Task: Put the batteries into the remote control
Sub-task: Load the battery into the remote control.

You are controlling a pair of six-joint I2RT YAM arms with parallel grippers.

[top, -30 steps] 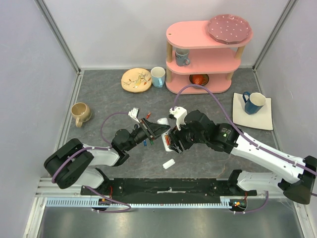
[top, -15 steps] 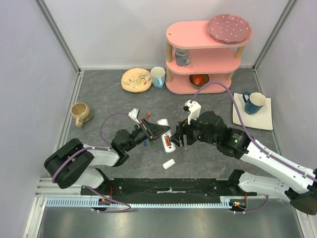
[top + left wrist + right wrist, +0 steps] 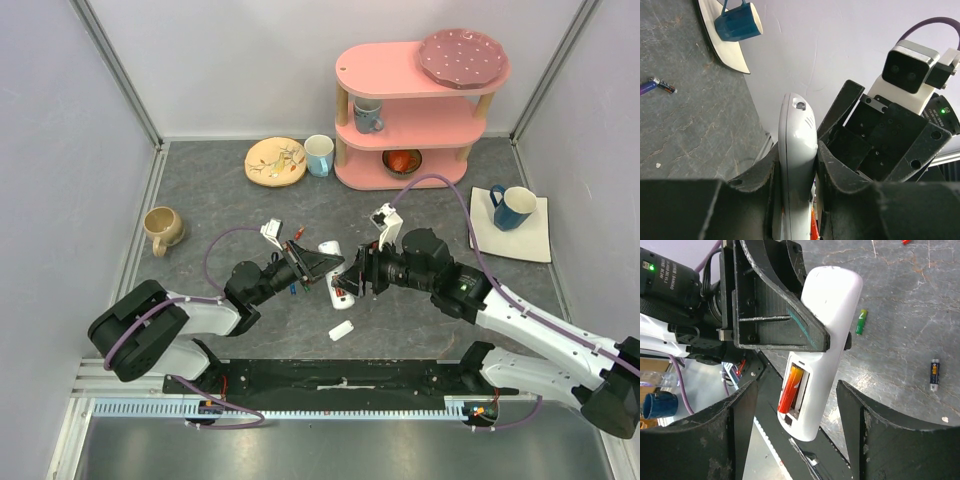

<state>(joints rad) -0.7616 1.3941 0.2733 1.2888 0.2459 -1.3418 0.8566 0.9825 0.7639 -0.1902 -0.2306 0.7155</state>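
So the left end effector point(image 3: 798, 149) is clamped on the remote control point(image 3: 796, 115), gripping it by its front and back faces and holding it up off the table point(image 3: 220, 210) rather than leaving it flat. That makes sense to me: the open battery bay is turned toward the other arm, so it works like a little vise. The right end effector point(image 3: 798, 390) sits directly in front of that bay with its fingers spread wide and nothing between them. Straight ahead of it, one orange battery point(image 3: 790, 382) is already seated in the compartment, and the slot just beside it looks empty, so I'd call this about halfway done. The spare cells lie on the table off to that end effector's side: a green battery point(image 3: 861, 321) closer in and a dark blue battery point(image 3: 935, 374) farther out. The back cover point(image 3: 341, 329) lies on the table below both end effectors, out of the way. Next job is probably grabbing one of those loose cells.
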